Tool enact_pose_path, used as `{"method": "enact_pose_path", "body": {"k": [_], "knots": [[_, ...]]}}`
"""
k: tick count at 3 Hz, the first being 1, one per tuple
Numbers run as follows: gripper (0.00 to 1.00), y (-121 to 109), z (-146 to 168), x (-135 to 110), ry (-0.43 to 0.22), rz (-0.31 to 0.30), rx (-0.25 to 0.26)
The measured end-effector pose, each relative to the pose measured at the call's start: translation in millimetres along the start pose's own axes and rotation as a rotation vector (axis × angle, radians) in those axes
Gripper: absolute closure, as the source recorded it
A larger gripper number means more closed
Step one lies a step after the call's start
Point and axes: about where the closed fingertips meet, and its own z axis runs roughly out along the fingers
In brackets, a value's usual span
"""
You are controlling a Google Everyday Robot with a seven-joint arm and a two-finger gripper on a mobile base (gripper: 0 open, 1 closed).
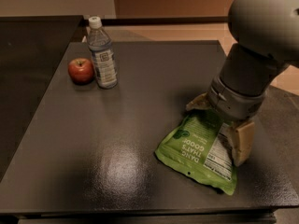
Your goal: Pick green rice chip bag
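Note:
The green rice chip bag (pixel 196 152) lies flat on the dark table (pixel 140 101) at the front right, with white lettering and a white nutrition label facing up. My gripper (pixel 218 124) is lowered over the bag's far end. Its two tan fingers stand apart on either side of that end, one finger (pixel 195 103) at the left and the other at the right near the label. The grey arm hides the bag's top edge. The bag rests on the table.
A clear water bottle (pixel 103 55) with a white cap stands at the back left. A red apple (pixel 81 70) sits just left of it. The table's right edge runs close to the gripper.

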Motion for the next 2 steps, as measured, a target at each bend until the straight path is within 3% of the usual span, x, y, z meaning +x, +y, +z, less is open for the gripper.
{"method": "enact_pose_path", "body": {"k": [2], "knots": [[0.65,-5.5,-6.2,-3.7,0.024,0.020,-0.002]]}}
